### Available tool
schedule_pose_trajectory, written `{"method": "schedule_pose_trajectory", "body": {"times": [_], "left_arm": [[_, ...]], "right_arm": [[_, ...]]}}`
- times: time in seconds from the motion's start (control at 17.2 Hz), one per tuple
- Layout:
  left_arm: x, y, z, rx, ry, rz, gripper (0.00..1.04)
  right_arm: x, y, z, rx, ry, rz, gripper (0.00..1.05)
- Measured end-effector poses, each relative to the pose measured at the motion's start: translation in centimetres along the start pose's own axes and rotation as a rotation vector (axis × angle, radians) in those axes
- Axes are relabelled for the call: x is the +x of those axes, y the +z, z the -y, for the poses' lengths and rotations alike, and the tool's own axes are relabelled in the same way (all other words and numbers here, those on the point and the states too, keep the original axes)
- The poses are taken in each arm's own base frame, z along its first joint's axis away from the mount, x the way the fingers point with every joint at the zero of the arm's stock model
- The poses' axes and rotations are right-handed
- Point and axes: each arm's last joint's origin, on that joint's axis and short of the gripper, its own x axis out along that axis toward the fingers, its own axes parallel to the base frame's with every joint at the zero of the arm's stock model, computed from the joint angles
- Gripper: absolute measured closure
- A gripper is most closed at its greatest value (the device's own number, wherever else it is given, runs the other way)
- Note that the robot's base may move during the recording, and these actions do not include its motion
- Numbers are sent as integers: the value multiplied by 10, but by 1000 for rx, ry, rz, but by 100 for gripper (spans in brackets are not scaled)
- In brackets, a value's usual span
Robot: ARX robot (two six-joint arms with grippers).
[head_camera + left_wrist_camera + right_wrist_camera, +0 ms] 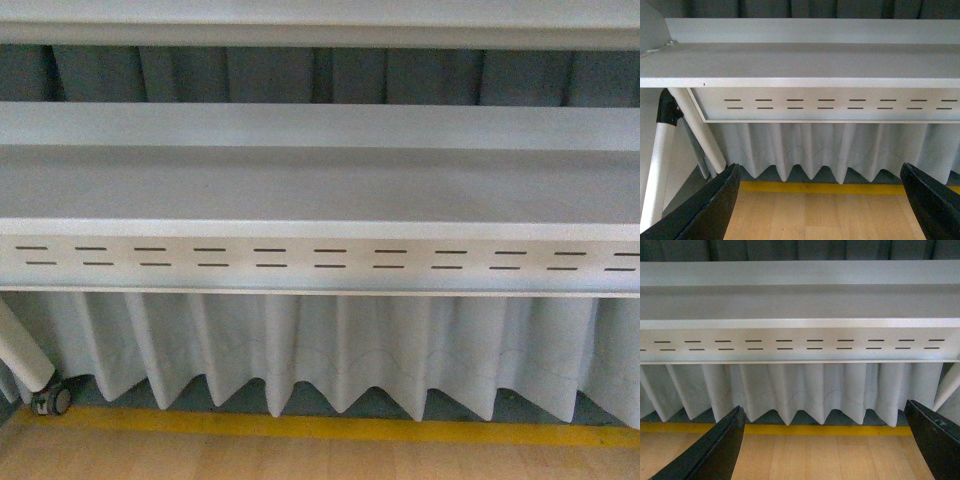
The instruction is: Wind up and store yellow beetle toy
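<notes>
The yellow beetle toy is out of view in every frame. My left gripper point(820, 200) is open and empty, its two black fingers point(705, 210) spread wide over a wooden floor point(820, 215). My right gripper point(825, 440) is also open and empty, its black fingers point(715, 452) apart above the same floor. Neither arm shows in the front view.
A white table point(320, 185) with a slotted front panel point(320, 258) stands ahead, with a higher white shelf point(320, 125) behind it. A white pleated curtain point(330, 350) hangs below. A yellow floor line point(330, 428) runs along it. A white leg with a castor point(50, 400) stands at the left.
</notes>
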Motion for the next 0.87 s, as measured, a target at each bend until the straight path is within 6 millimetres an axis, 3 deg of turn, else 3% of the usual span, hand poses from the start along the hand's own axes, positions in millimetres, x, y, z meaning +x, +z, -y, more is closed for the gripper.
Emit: {"method": "schedule_pose_trajectory", "body": {"times": [0.87], "left_arm": [[0, 0, 0, 0, 0, 0, 7]], "right_arm": [[0, 0, 0, 0, 0, 0, 7]]}}
